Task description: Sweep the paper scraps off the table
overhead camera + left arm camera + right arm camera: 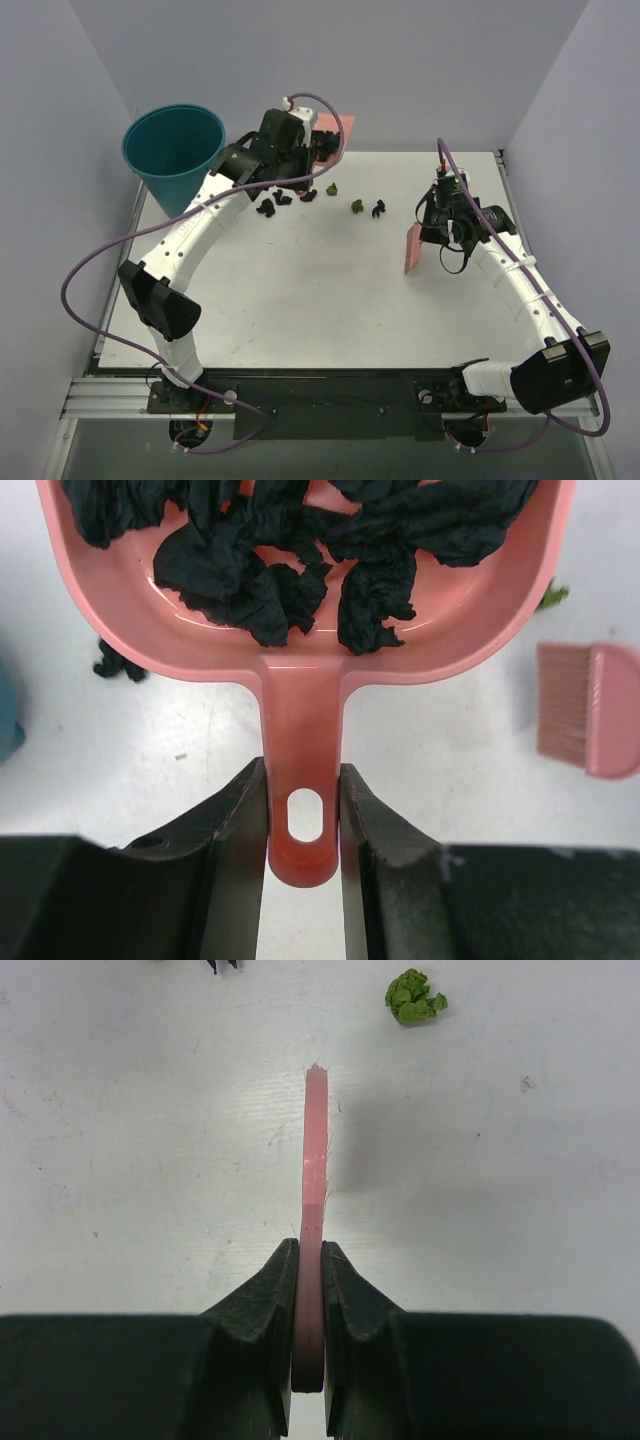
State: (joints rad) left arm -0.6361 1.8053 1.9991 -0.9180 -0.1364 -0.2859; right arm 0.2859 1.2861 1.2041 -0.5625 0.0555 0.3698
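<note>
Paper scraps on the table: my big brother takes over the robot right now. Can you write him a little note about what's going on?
The left gripper is shut on the dustpan handle.
The right gripper is shut on the brush, which is held off to the side, touching no scrap.
Done: several black scraps lie in the dustpan.
Left: about six loose scraps, black and green, sit on the table near its far edge, between dustpan and brush. Probably tip the load into the bucket first, then sweep the loose ones in.
</note>
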